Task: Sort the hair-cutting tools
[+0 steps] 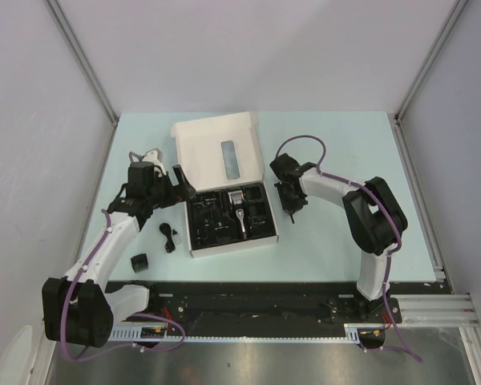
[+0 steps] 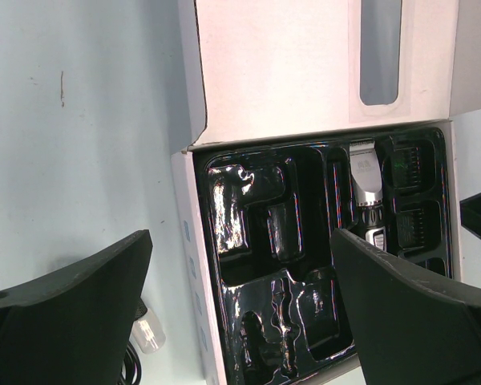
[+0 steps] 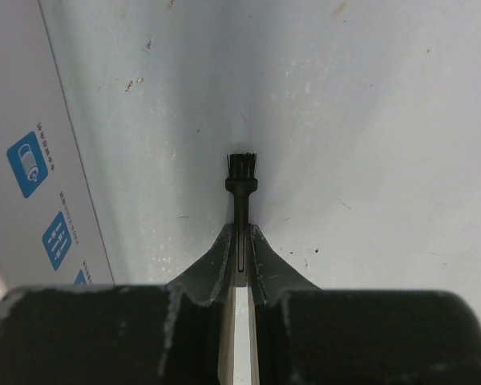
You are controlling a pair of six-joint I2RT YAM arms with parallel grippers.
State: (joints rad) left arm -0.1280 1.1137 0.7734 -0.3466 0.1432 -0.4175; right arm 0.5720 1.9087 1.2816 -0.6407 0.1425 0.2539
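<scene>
Pinching thin black brush by handle, right gripper hangs beside white box — likely bound for black tray slot, table contact unclear. Spread, empty, left gripper hovers above tray — clipper already seated.

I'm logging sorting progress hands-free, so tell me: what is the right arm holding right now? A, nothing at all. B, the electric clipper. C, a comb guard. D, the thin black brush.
D: in the right wrist view the right gripper is closed on the thin black brush, its bristles sticking out past the fingers, while the clipper lies in the black tray.
</scene>
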